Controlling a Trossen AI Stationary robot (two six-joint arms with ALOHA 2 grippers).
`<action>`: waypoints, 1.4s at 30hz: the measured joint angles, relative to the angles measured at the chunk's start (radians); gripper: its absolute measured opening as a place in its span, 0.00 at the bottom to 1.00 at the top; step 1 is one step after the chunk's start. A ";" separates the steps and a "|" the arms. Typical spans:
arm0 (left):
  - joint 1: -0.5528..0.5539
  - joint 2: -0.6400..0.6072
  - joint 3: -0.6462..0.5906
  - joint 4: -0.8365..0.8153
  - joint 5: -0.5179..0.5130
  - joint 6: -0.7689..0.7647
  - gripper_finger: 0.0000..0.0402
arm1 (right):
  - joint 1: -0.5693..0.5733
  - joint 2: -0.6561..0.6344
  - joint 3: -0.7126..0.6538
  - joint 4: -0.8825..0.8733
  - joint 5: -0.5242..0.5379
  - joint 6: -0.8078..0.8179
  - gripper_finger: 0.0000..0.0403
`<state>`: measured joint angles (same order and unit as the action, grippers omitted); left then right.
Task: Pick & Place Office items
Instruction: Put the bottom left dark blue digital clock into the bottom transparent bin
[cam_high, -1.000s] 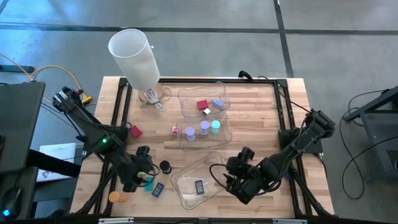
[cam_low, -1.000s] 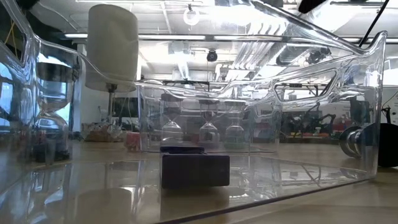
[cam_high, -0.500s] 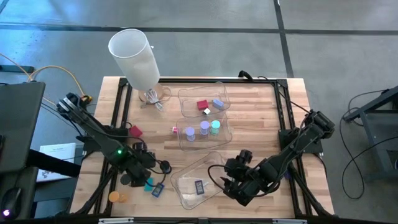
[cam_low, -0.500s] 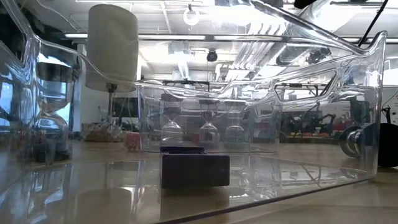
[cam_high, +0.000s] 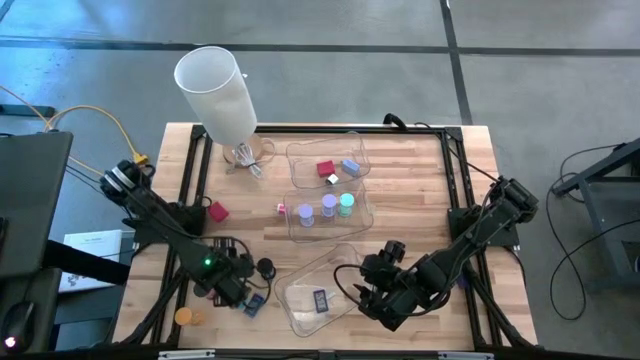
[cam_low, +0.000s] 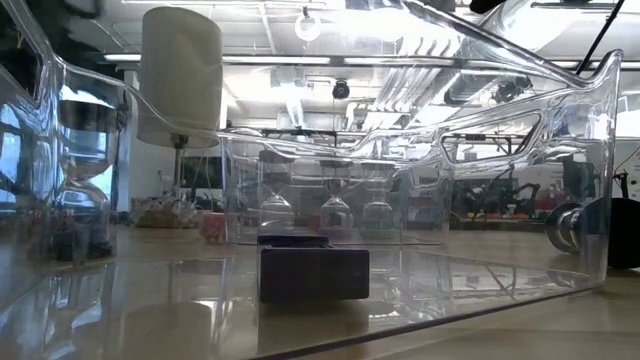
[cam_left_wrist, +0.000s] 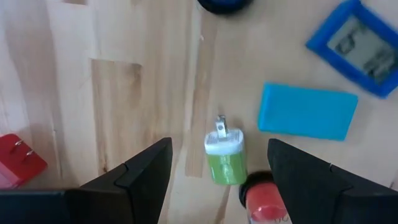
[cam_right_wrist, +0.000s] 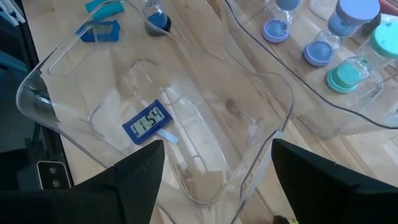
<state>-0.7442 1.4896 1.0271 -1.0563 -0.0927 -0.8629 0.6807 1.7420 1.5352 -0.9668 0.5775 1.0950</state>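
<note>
My left gripper is open and points down over the table's near left part. A small green-and-white piece lies between its fingers, untouched, with a red piece beside it. A flat teal rectangle, a blue-framed rectangle and a black cylinder lie close by. My right gripper is open above the near clear tray, in which a blue rectangle lies flat.
Lilac and teal cylinders stand in the middle tray; a red block and a blue block lie in the far tray. On the table are a red block, an orange cylinder and a pink piece. A white lamp shade stands far left.
My left arm has come down and turned its gripper, which now stands over the pieces beside the teal rectangle. The right arm has kept nearly still above the near tray.
</note>
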 joint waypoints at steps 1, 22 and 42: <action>-0.006 0.003 0.000 -0.001 0.012 0.018 0.64 | 0.000 0.000 0.000 0.001 0.000 0.000 0.71; -0.093 0.006 -0.024 0.054 -0.029 0.015 0.64 | -0.006 0.000 0.000 0.047 0.031 -0.026 0.71; -0.079 0.006 -0.024 0.116 -0.047 0.076 0.64 | -0.022 0.000 0.000 0.059 0.027 -0.053 0.71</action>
<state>-0.8229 1.4952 1.0027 -0.9400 -0.1393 -0.7868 0.6590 1.7420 1.5356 -0.9077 0.6041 1.0416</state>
